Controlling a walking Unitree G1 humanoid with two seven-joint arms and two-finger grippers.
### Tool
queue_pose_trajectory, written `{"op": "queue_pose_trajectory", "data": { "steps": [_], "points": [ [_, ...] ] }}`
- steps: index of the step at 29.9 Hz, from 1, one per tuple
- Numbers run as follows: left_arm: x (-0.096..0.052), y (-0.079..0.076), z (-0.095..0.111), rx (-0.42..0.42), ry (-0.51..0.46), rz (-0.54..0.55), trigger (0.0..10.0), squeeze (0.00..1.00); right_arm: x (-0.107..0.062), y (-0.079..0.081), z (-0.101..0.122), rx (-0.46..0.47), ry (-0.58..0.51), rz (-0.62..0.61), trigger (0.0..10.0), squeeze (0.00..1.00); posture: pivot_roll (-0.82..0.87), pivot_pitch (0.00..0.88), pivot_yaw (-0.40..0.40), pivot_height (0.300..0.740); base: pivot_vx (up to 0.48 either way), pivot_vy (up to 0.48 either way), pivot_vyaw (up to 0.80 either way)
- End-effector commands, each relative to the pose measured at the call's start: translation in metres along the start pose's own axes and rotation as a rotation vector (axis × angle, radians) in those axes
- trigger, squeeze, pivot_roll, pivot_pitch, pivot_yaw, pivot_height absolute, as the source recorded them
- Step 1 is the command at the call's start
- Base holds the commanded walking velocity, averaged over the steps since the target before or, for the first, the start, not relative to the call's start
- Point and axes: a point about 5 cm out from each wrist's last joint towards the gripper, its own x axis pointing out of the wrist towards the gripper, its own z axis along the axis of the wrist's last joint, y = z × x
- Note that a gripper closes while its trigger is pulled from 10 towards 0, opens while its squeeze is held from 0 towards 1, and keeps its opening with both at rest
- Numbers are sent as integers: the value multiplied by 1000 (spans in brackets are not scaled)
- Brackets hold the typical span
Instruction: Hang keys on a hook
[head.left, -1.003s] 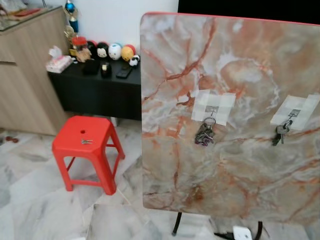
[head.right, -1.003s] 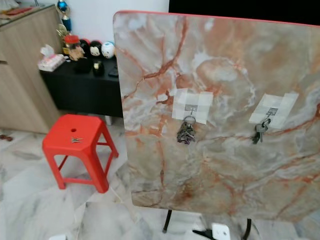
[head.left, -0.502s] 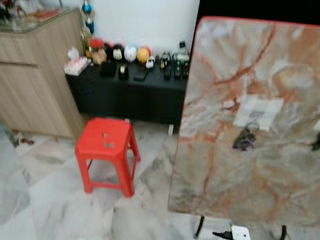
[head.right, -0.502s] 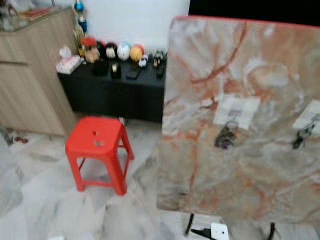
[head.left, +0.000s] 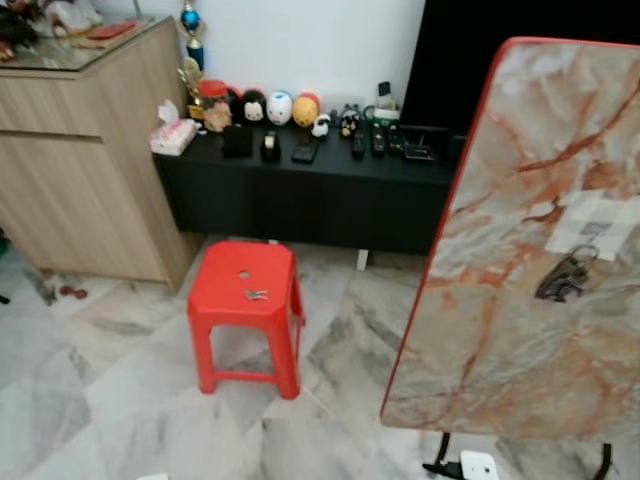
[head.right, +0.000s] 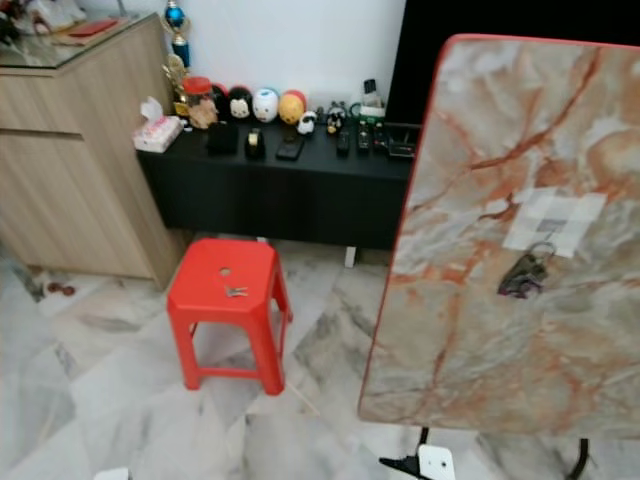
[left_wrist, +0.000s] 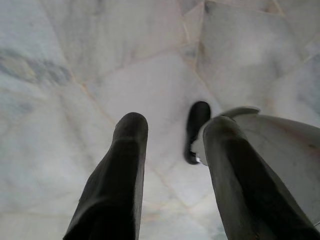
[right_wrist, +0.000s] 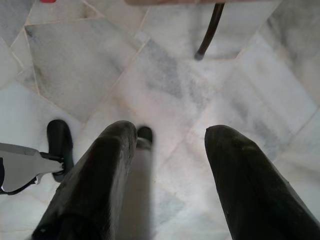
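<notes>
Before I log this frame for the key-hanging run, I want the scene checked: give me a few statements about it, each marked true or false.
1. A small set of keys lies on top of the red stool. True.
2. A bunch of keys hangs from a hook on the marble board. True.
3. The left gripper is shut on keys. False: its fingers are apart with nothing between them, pointing at the floor.
4. The stool stands to the right of the marble board. False: it stands to its left.
5. The right gripper is open above the floor. True.
</notes>
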Motion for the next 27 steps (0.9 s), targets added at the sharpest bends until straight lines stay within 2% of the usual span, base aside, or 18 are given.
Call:
{"op": "queue_pose_trajectory", "data": {
  "steps": [1, 27],
  "points": [
    [0, -2, -4, -4, 18, -5, 10000, 0, -1, -3, -3, 1, 7, -10, 10000, 0, 142, 0, -34, 740, 0, 386, 0],
    [0, -2, -2, -8, 12, -4, 10000, 0, 0, -1, -1, 11, -3, -4, 10000, 0, 140, 0, -31, 740, 0, 387, 0]
  ]
}}
